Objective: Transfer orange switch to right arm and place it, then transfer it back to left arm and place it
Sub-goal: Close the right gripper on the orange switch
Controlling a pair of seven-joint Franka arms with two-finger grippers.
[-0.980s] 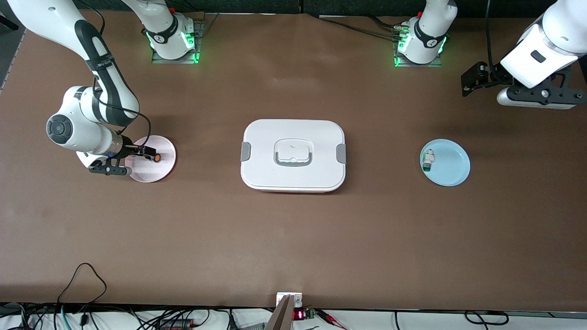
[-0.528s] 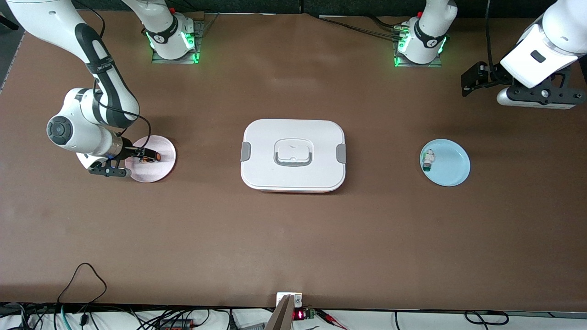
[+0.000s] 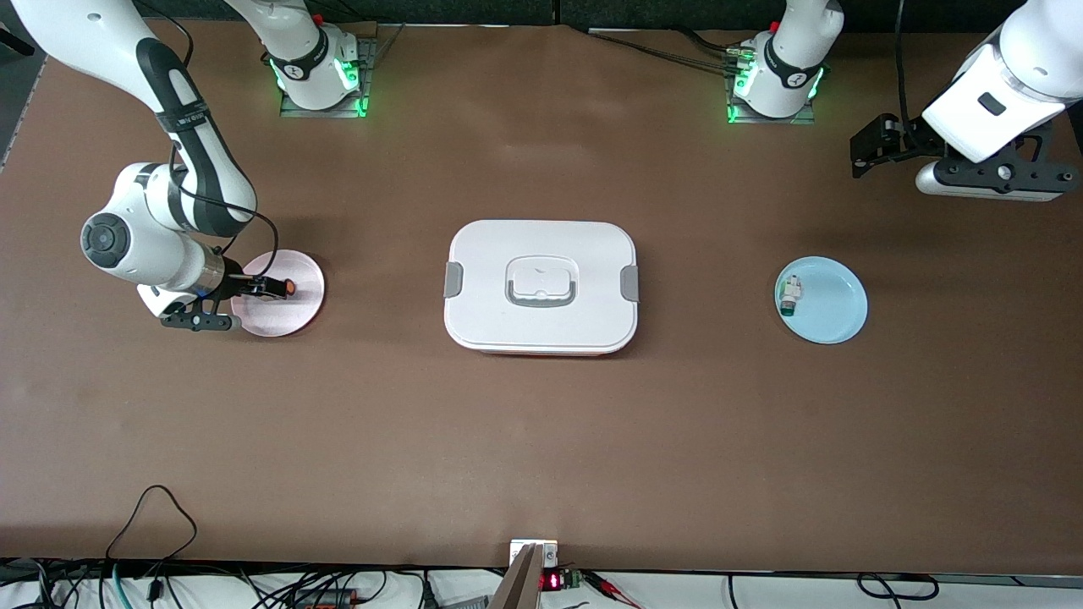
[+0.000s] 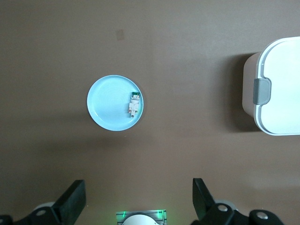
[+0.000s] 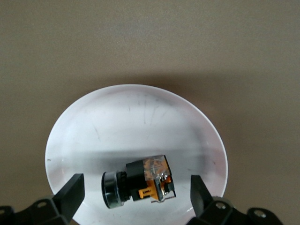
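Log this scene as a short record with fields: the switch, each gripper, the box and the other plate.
orange switch: lying on its side on the pink plate, not gripped
right gripper: open, fingers either side of the switch
left gripper: open, waiting high above the table at its own end
box: lid on, mid-table between the plates
blue plate: holds a white switch

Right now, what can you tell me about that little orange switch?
The orange switch is a small, stubby thing with a black body, a silvery round ring at one end and orange and clear parts at the other. It lies on its side on the pink plate, toward the right arm's end of the table. The right gripper is open with one finger on each side of the switch, not touching it.
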